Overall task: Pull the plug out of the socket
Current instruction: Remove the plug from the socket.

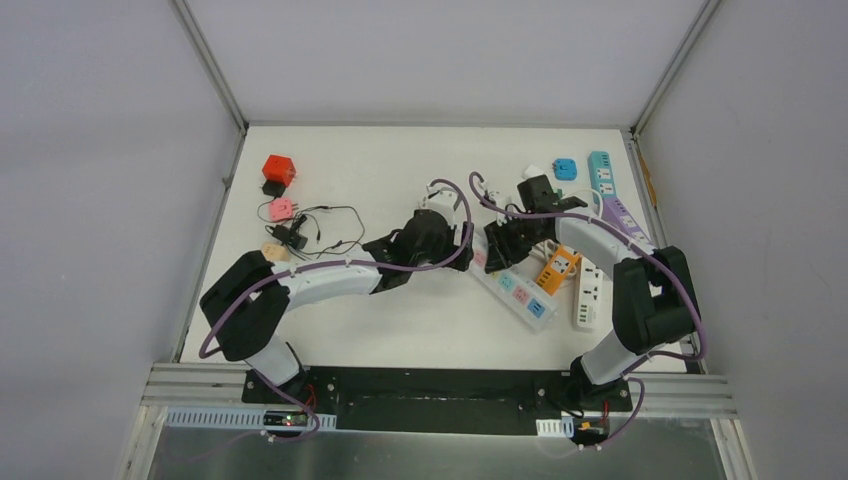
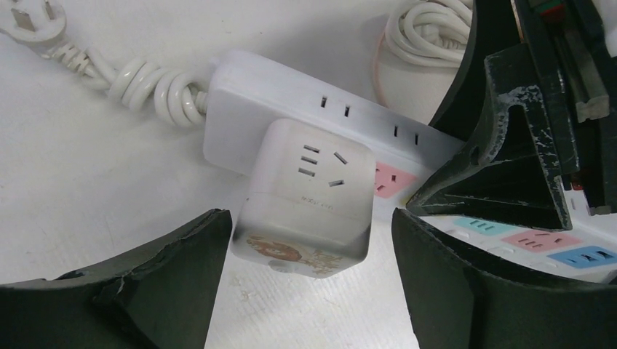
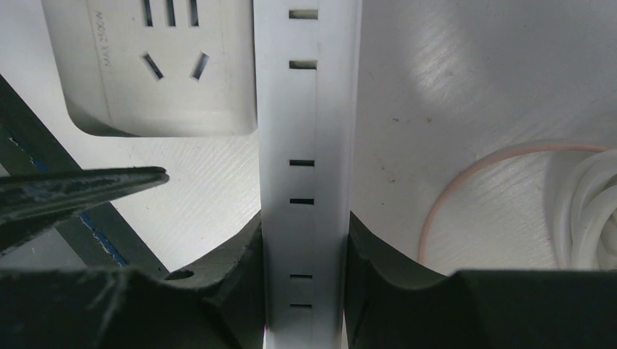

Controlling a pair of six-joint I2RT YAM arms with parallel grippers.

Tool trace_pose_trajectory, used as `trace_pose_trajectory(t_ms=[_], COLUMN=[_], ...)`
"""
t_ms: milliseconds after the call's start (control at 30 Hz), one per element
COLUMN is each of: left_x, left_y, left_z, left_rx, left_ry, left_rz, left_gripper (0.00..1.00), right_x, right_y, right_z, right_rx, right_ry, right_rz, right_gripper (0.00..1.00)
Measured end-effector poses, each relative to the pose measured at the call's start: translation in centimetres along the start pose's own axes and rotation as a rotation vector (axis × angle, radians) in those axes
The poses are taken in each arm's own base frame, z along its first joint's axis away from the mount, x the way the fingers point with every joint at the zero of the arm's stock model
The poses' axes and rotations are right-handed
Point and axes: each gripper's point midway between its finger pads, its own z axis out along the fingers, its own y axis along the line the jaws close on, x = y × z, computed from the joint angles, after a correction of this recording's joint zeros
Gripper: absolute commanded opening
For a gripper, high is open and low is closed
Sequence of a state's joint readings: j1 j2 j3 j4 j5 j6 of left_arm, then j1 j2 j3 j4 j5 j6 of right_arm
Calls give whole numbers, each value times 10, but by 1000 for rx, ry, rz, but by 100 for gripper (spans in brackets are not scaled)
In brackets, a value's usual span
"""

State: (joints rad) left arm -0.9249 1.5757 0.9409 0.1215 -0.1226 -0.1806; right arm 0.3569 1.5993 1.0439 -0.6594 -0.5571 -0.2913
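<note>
Overhead, the left gripper (image 1: 460,236) and right gripper (image 1: 491,250) meet at the far end of the power strip (image 1: 522,297). From the left wrist, the cube plug (image 2: 305,193) sits in the strip's side, between the left claw's spread fingers (image 2: 153,291), ungripped. From the right wrist, the right fingers (image 3: 218,291) pinch the strip's edge.

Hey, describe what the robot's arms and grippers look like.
The left arm and right arm share one build: white link shells, black joint housings, a purple cable looped along each. The left gripper and right gripper are black, with thick, wedge-shaped fingers, scuffed and chipped pale at the edges.
</note>
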Motion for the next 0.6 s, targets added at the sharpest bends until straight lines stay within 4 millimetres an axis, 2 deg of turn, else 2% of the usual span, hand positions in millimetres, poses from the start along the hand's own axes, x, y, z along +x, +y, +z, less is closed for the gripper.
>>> trace_pose_trajectory(t_ms=[133,333,467,533,600], left_x=[3,11,14,15,15], left_y=[-6,-5,-6,-7,-6], left_z=[6,15,18,18,18], left_rx=[-15,-55,-66,-68,-72], left_ry=[17,49,66,71,75], left_rz=[42,111,141,153,157], left_gripper=[79,66,47,25,12], right_x=[0,3,5,5,5], right_y=[0,-1,-2,-3,-3], right_z=[0,-1,-1,0,0], right_rx=[0,0,2,-1,-1], right_ry=[0,9,17,19,19], right_rz=[0,7,12,10,8], right_gripper=[0,0,0,0,0])
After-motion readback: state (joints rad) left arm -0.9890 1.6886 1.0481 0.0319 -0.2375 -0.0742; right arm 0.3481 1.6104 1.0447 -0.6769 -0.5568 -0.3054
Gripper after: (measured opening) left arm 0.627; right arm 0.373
